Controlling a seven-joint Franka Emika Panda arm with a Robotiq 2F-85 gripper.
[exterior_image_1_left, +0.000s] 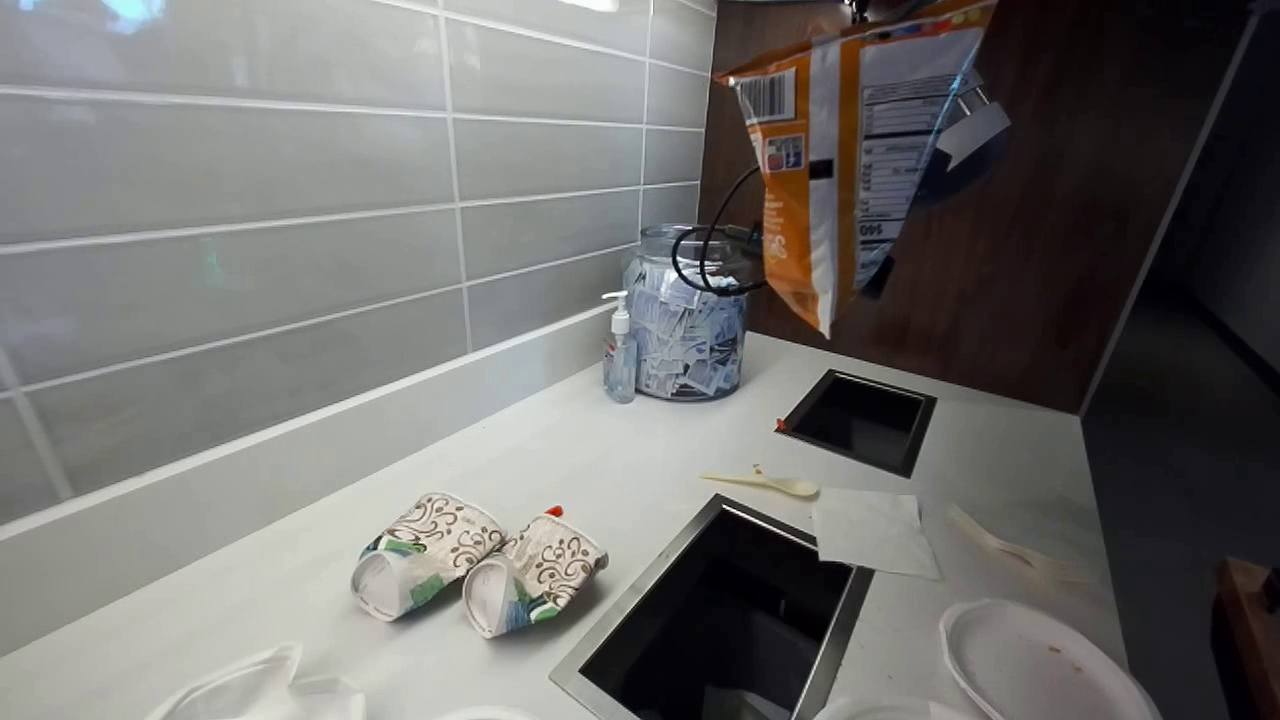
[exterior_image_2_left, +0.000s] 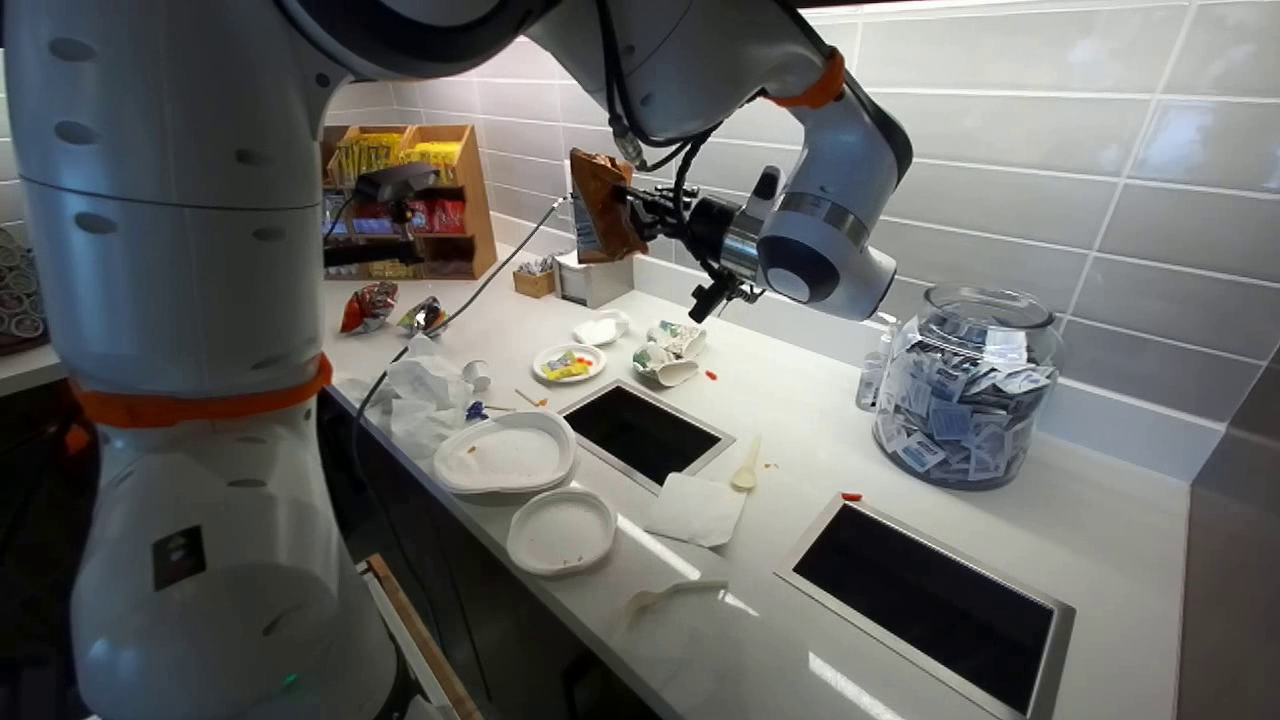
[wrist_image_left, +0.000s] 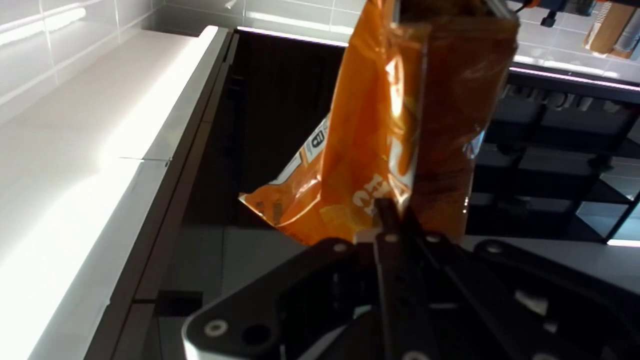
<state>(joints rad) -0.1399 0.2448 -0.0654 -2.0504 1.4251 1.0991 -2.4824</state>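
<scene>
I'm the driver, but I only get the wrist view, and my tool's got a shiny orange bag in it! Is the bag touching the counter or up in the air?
Observer: In both exterior views the orange bag is up in the air, apart from the counter.
Operator: Cool! Does anything tall stand on the counter?
Observer: Yes, a glass jar holding lots of small packets.
Operator: Wow! Any messy stuff lying about?
Observer: Yes, two crumpled paper cups lie on their sides, close together.
</scene>
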